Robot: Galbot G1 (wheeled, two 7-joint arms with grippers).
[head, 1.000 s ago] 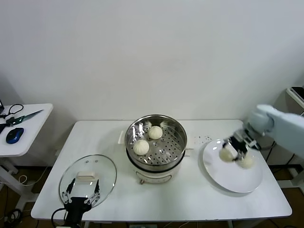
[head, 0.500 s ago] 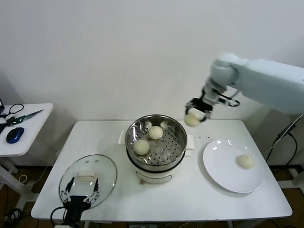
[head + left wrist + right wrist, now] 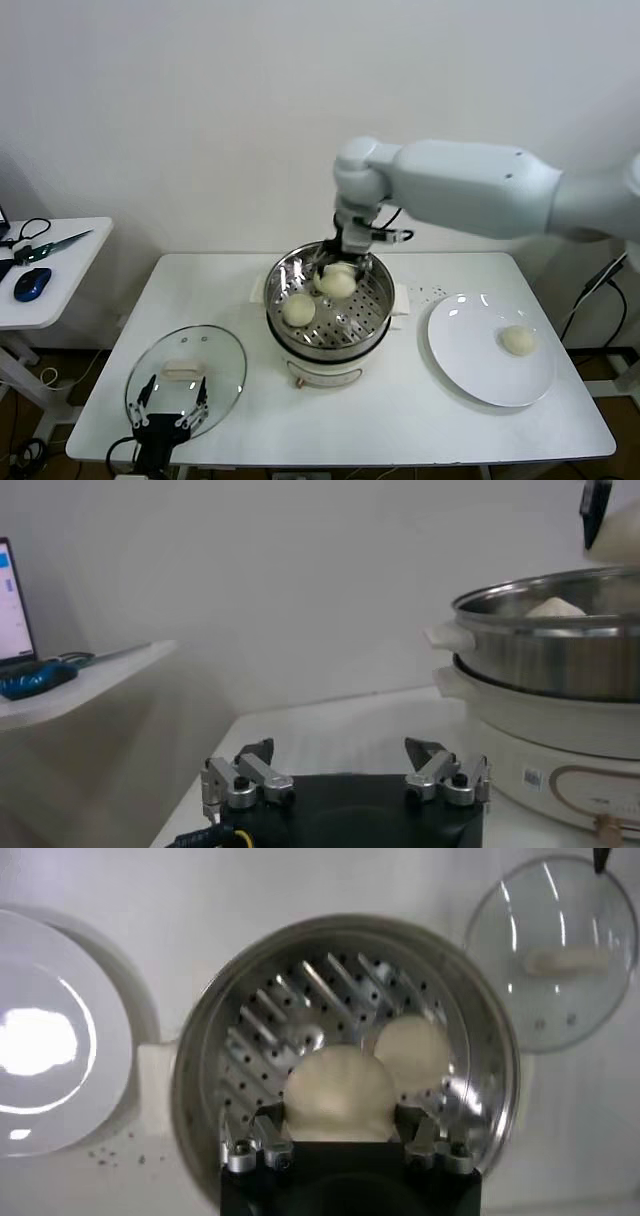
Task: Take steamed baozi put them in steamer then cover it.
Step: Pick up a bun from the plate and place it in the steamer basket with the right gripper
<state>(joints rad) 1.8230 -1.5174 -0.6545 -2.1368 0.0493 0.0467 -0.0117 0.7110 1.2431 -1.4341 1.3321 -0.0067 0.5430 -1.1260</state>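
The right gripper (image 3: 339, 270) is held over the rear part of the steamer (image 3: 327, 345), a round pot of shiny stainless steel seated on a white base. A smooth, cream-white, rounded baozi (image 3: 340, 1093) is clasped between its two fingers (image 3: 262, 1131), which are parted only as far as the bun's width. Directly beneath the gripper the perforated metal tray (image 3: 290, 1018) is seen, dotted with rows of small holes. A second bun (image 3: 412, 1051) rests on that tray just beside the held one, toward the cover, and a third, smooth bun (image 3: 298, 309) lies on the tray mostly hidden behind the held one. Well off to the gripper's other side, a flat white plate (image 3: 470, 370) carries one remaining bun (image 3: 518, 340). The cover (image 3: 225, 360), a round transparent glass lid with a metal rim and a small white handle (image 3: 183, 372), lies flat on the white table (image 3: 400, 420). Over it the left gripper (image 3: 172, 407) is parked, its fingers spread wide and holding nothing.
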